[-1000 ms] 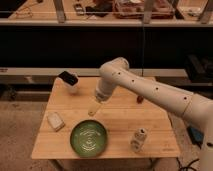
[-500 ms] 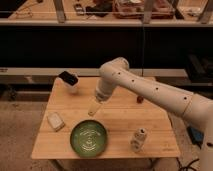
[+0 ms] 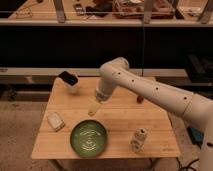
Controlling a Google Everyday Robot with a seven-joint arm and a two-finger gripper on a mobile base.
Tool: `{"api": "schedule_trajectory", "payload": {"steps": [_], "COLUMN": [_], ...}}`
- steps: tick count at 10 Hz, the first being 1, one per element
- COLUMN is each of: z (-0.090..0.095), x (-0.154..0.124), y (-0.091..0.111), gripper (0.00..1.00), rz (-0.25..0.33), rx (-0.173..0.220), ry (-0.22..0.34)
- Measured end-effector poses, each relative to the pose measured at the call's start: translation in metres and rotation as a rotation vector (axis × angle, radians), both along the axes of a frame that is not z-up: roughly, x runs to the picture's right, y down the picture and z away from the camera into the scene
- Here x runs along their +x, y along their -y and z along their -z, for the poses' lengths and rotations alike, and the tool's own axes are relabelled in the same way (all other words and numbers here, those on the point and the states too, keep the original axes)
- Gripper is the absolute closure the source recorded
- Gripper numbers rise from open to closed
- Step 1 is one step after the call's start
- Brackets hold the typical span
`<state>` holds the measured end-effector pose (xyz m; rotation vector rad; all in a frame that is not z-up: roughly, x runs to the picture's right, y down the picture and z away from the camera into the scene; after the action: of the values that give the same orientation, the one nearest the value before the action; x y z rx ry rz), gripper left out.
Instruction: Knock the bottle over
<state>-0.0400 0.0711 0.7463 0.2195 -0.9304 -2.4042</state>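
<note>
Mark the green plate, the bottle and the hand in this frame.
plate (image 3: 88, 138): camera view, its bare centre.
bottle (image 3: 138, 140): camera view, mid-body; it stands right of the plate.
hand (image 3: 92, 111): camera view, its tip, just behind the plate.

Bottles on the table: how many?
1. The bottle stands upright near the front-right corner of the table, right of the green plate. The gripper hangs over the table's middle, apart from it. The arm could hide another.
</note>
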Motion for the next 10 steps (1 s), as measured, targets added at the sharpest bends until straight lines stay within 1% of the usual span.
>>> {"api": "schedule_trajectory", "payload": {"steps": [1,2,4,5,6,7,8,9,10], "z": [0.002,0.011,0.038,0.056,0.078,0.089,0.102,0.117,0.125], "x": [0.002,0.014,0.044,0.066,0.107,0.134,0.166,0.205,0.226], "y": [0.001,0.009,0.022,0.025,0.02,0.011,-0.004,-0.025,-0.038], "gripper": [0.2,0.2,0.2,0.2,0.28,0.36,0.46,0.58,0.65], "rz": [-0.004,-0.03,-0.099,-0.144,-0.203,-0.23,-0.268,-0.322,-0.357], "rx": [-0.002,-0.005,-0.003,0.0,-0.001,-0.006,-0.017,-0.031,-0.037], "ry": [-0.001,-0.005,-0.011,-0.021,-0.063,-0.098,-0.146,-0.208,-0.243]}}
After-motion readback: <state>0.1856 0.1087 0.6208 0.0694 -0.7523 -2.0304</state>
